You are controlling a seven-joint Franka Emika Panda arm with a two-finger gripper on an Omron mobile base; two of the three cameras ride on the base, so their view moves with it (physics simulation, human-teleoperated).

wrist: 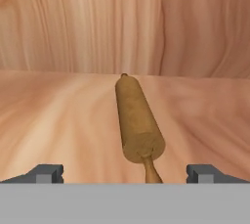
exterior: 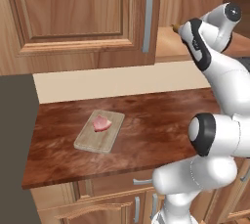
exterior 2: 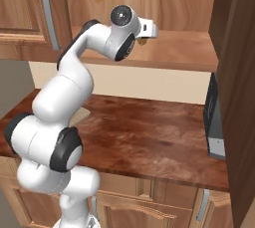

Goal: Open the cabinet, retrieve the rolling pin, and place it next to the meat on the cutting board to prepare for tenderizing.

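The cabinet stands open, its door [exterior 2: 240, 72] swung out to the right and its wooden shelf [exterior 2: 189, 50] bare in front. My arm reaches into it at shelf height. In the hand view the rolling pin [wrist: 138, 123] lies on the shelf [wrist: 58, 120] pointing away from me, its near handle between my fingertips. My gripper [wrist: 126, 173] is open, the fingertips [wrist: 47, 173] wide on either side and touching nothing. On the dark counter below lies the cutting board [exterior: 100, 132] with the meat [exterior: 101, 123] on its far half.
A closed wall cabinet door with a grey bar handle [exterior: 148, 17] hangs left of the open one. A dark boxy appliance [exterior 2: 214, 122] stands on the counter [exterior: 156, 130] at the right, partly behind the open door. Low cabinets with short handles run under the counter.
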